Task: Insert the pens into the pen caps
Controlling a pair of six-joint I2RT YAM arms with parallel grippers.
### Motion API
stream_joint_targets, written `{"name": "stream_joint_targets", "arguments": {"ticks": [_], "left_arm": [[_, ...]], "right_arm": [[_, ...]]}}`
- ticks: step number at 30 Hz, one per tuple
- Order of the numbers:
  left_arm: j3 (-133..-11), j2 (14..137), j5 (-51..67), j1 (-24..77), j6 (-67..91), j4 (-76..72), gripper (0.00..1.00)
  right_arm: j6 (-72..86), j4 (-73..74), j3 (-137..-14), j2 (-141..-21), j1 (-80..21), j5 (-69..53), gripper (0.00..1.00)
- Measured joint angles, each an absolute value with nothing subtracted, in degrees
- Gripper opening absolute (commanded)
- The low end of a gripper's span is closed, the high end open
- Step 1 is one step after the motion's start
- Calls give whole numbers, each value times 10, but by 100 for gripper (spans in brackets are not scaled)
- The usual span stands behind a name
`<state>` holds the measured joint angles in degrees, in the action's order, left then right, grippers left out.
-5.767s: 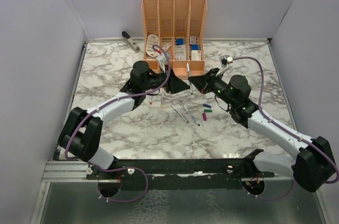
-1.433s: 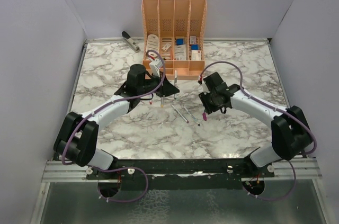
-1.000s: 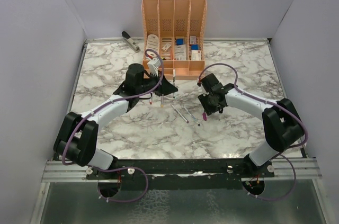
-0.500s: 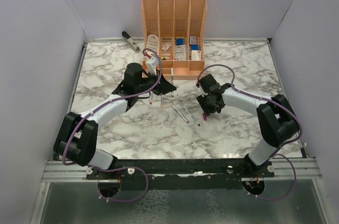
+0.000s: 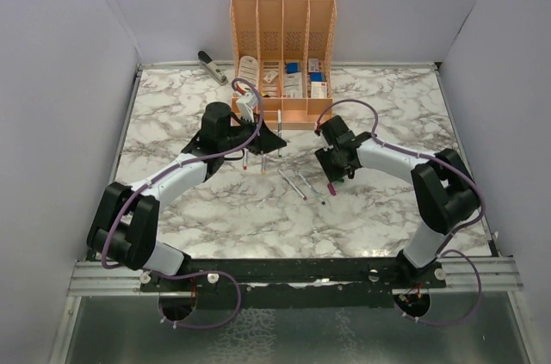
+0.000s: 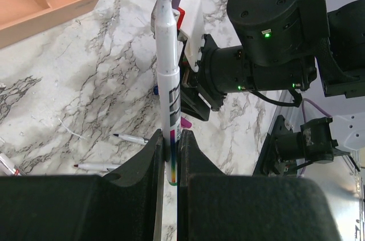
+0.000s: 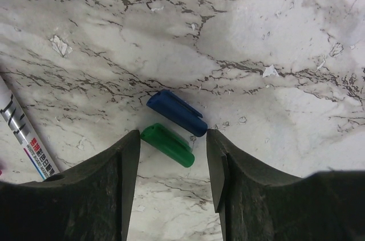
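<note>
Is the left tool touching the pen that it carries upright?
Touching. The left wrist view shows the pen pinched between the two fingers of the left tool, with no gap on either side.

Pens, five in all: one upright pen (image 6: 169, 70) left of centre, a pair of pens (image 5: 292, 182) lying mid-table, a second pair of pens (image 5: 245, 163) just left of those. Caps, three seen: blue cap (image 7: 175, 113), green cap (image 7: 167, 144), purple cap (image 5: 331, 188). One orange organiser (image 5: 282, 37) at the far edge, four slots. One stapler (image 5: 211, 65), far left.
</note>
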<state>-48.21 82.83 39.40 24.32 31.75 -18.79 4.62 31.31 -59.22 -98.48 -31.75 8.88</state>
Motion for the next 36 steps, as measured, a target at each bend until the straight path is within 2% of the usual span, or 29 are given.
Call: {"name": "stream_joint_targets", "arguments": {"ticks": [16,23,36], "left_arm": [[-482,828,394,239,318,-188,0],[-482,828,394,239,318,-188,0],[-482,829,397,236,318,-189,0]], "right_arm": [[70,309,-602,-994,-317,78,50],[95,314,-602,-995,-314,63,44],[133,320,-599,-994,-314,25,44]]}}
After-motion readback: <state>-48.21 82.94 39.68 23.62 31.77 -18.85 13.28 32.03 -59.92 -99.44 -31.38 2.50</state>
